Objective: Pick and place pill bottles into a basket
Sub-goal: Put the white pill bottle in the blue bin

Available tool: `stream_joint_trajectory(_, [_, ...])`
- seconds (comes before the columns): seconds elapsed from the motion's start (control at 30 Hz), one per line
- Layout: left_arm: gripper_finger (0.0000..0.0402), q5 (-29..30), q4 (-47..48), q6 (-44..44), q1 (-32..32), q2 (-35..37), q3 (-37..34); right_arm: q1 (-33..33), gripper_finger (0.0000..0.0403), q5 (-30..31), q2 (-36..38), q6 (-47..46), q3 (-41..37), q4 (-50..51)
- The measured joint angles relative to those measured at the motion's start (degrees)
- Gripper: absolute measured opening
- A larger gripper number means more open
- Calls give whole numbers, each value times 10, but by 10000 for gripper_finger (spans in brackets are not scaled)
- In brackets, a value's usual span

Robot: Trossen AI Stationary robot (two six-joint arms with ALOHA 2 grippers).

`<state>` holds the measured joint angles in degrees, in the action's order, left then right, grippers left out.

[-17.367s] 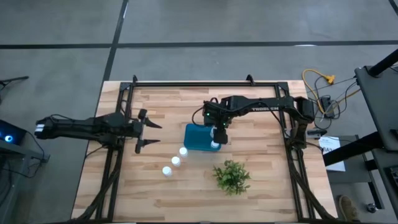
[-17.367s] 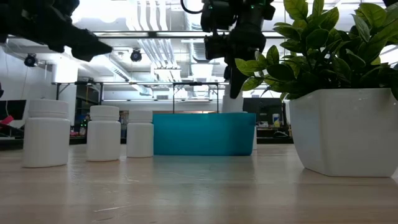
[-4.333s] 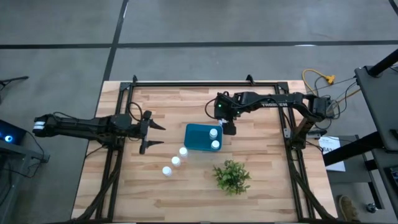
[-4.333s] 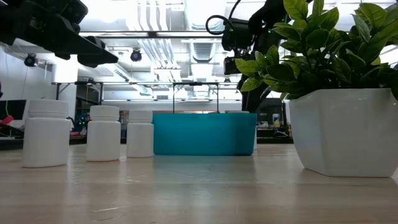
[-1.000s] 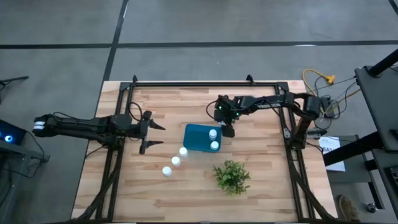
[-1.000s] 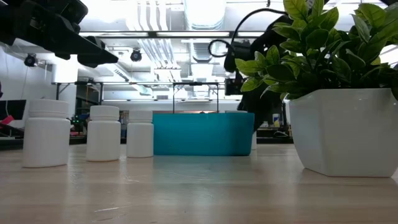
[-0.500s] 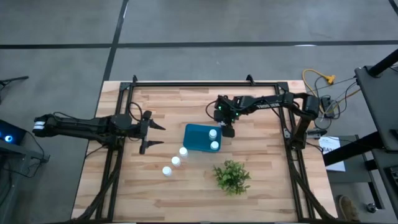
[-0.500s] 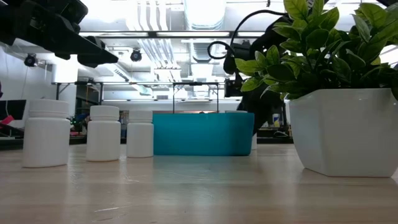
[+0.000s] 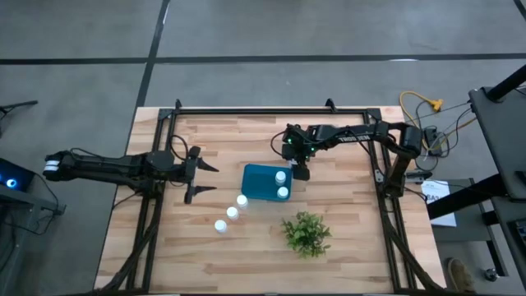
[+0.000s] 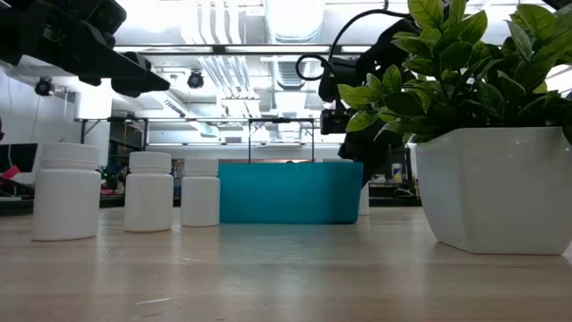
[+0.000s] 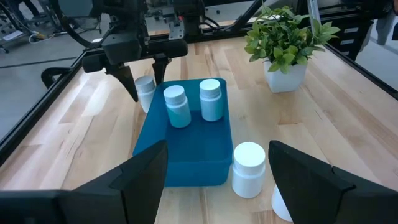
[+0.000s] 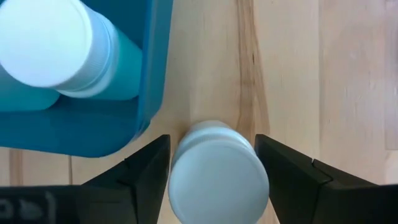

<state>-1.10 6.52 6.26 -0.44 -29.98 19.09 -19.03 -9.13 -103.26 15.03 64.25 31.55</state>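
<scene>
the right gripper [image 12: 211,163] hangs just beside the basket [image 9: 261,181], its fingers spread wide either side of a pill bottle [image 12: 217,168] standing on the table [image 9: 353,238] but not gripping it. two bottles [image 11: 193,103] stand inside the basket, three more [image 9: 231,213] just outside. the left gripper [image 9: 200,173] waits well apart, fingers wide.

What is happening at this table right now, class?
The right gripper sits beside the shallow teal-blue rectangular basket, its open fingers on either side of a small white capped pill bottle standing on the wooden table. Two bottles already stand in the basket. Three more wait in a row outside it. The left gripper waits open off to the side. A small green plant stands nearby.
</scene>
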Motion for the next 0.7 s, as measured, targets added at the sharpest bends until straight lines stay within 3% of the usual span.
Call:
stream_joint_trajectory(0.33, [261, 0, 0, 0, 0, 0, 0, 0, 220, 0, 0, 2, 0, -1])
stream_joint_trajectory(0.53, [261, 0, 0, 0, 0, 0, 0, 0, 165, 0, 0, 7, 0, -1])
stream_joint_trajectory(0.7, [261, 0, 0, 0, 0, 0, 0, 0, 163, -1, 0, 17, 1, 2])
